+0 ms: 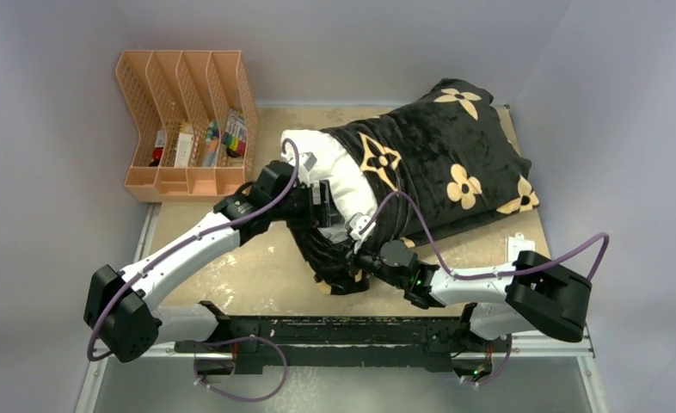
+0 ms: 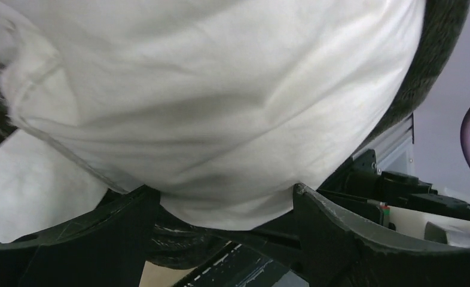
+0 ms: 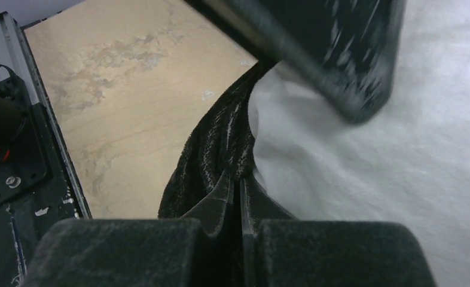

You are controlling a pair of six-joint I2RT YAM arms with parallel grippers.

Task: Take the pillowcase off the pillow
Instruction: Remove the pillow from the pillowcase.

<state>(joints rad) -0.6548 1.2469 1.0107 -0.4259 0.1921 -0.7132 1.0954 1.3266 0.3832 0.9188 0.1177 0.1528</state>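
The worn tan table (image 1: 257, 267) carries an orange file rack (image 1: 184, 120) at its far left corner. The black flowered pillowcase (image 1: 438, 163) lies across the right, with the white pillow (image 1: 339, 185) poking out.

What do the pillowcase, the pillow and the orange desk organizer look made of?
Pillowcase: black plush, velvety fabric; the right wrist view shows a fuzzy pile, matte, with tan printed motifs.
Pillow: white cloth shell, possibly cotton or polyester; matte, softly wrinkled, with a stitched seam.
Organizer: rigid orange plastic, judging by its moulded lattice walls.

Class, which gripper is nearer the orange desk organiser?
Left. The left gripper hangs at the pillow, right of the organiser; the right gripper grips the pillowcase farther off, toward the base rail.
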